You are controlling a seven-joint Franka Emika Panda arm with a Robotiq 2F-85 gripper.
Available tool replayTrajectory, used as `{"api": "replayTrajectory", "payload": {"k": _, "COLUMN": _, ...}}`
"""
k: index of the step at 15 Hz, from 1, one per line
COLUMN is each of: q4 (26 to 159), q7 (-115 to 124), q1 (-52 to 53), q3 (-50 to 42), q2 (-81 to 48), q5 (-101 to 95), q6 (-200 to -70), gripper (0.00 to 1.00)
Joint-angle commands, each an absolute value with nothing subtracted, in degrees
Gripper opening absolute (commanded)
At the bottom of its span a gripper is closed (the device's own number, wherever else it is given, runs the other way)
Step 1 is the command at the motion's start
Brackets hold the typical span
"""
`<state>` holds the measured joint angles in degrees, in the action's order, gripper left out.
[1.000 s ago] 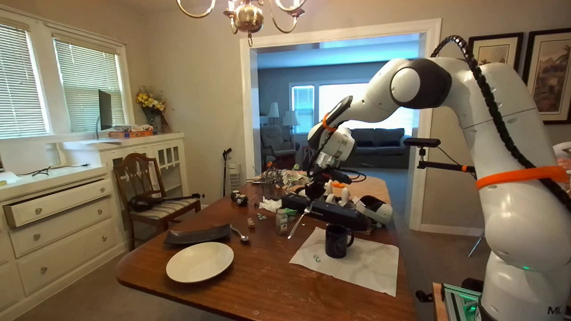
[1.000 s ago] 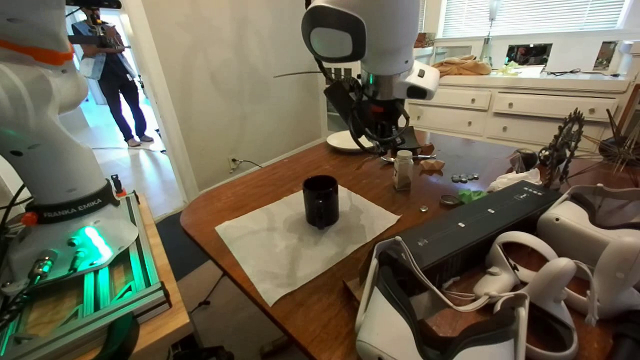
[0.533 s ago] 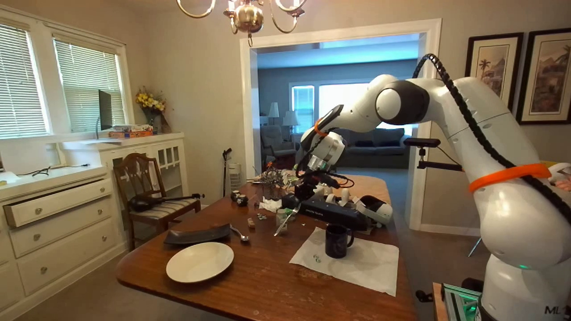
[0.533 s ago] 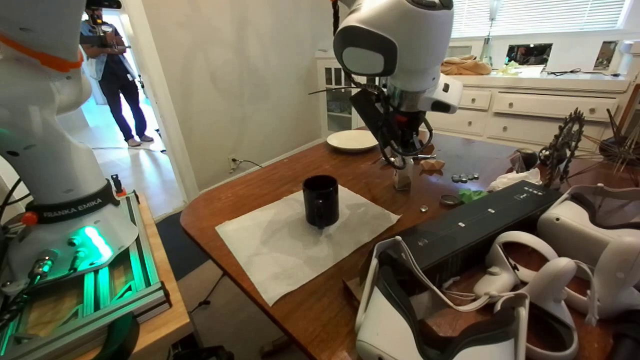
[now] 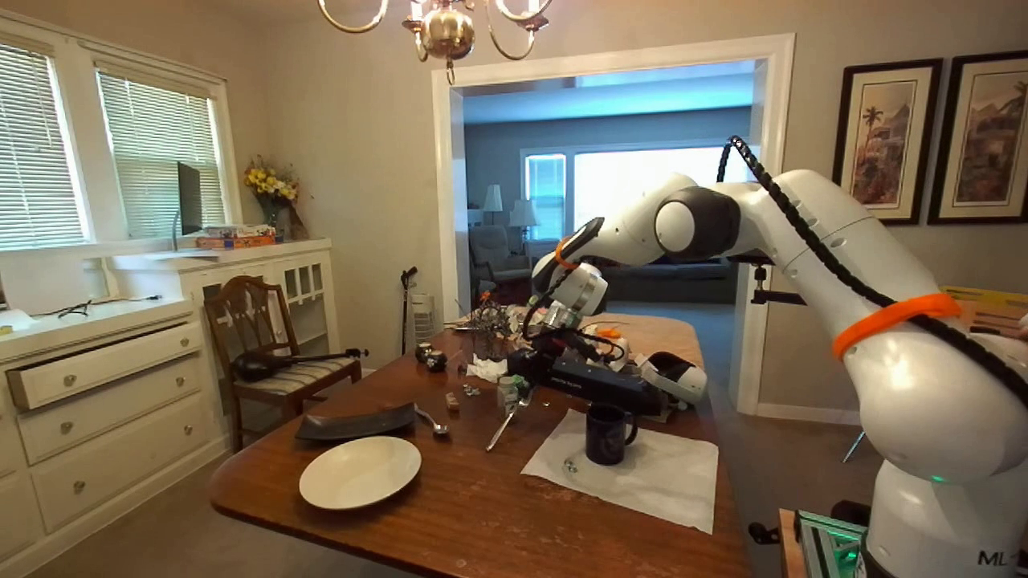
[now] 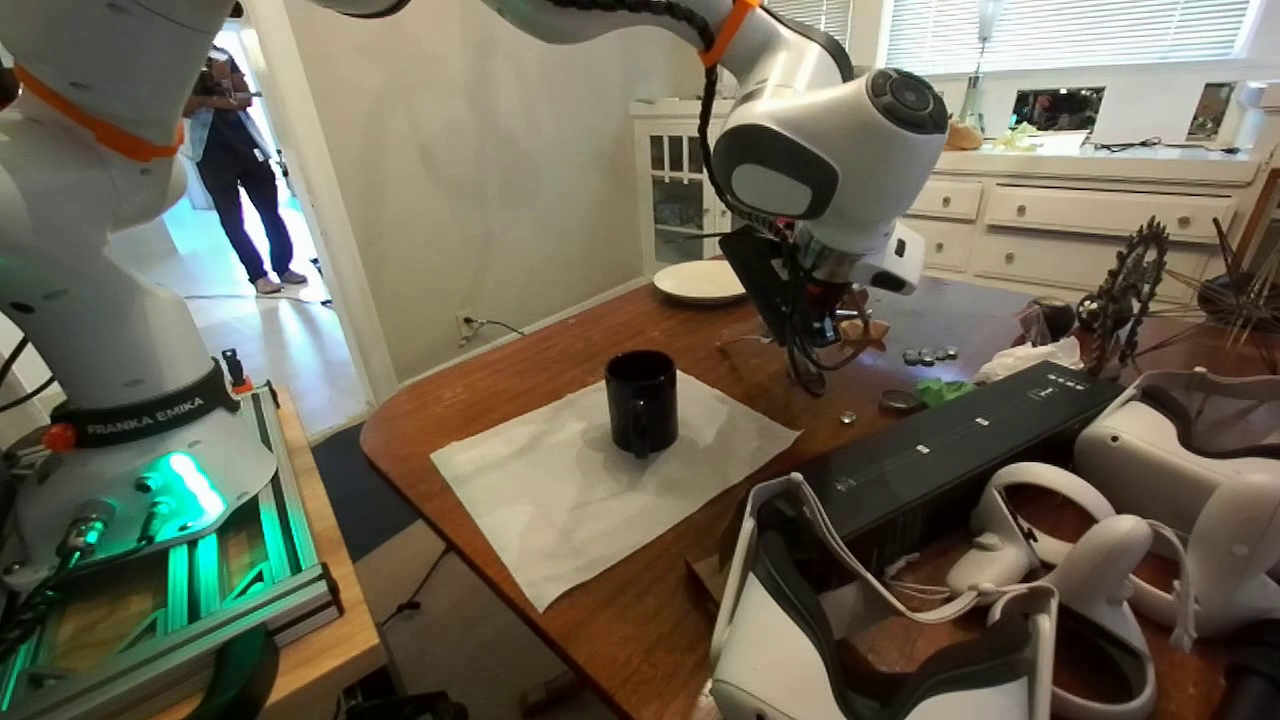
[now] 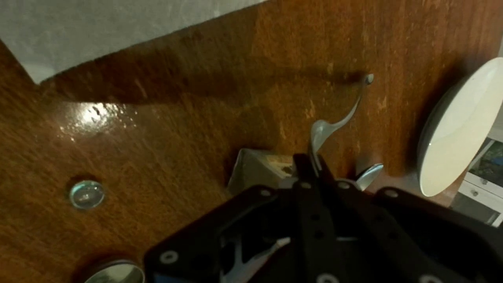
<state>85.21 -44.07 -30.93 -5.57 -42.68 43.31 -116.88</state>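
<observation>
The claw (image 7: 312, 162) is clamped on a silver utensil (image 7: 321, 129). The utensil is slender and glossy, flared near the claw, curving to a small rounded end.

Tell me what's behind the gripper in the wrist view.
Past the gripper, shut on a silver utensil, part of a small jar and part of a spoon show. The gripper covers the rest of both; anything else directly behind it is hidden.

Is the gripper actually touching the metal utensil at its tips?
Touching. The wrist view shows it: the gripper is shut on the utensil, whose metal runs in between the jaws.
</observation>
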Motion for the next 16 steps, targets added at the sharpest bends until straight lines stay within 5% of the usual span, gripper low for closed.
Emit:
{"api": "replayTrajectory", "payload": {"k": 1, "q4": 83.4, "q7": -44.0, "q1": -31.4, "q3": -5.1, "q2": -45.3, "q5": 41.4, "q6": -114.5, "gripper": 0.01}}
{"api": "replayTrajectory", "payload": {"k": 4, "q4": 83.3, "q7": -43.6, "q1": -31.3, "q3": -5.4, "q2": -46.0, "q5": 40.9, "q6": -112.3, "gripper": 0.01}}
{"api": "replayTrajectory", "payload": {"k": 6, "q4": 83.3, "q7": -43.0, "q1": -31.2, "q3": -5.7, "q2": -46.3, "q5": 40.4, "q6": -110.9, "gripper": 0.29}}
{"api": "replayTrajectory", "payload": {"k": 16, "q4": 98.9, "q7": -41.7, "q1": -27.9, "q3": -10.9, "q2": -30.7, "q5": 22.3, "q6": -117.4, "gripper": 1.00}}
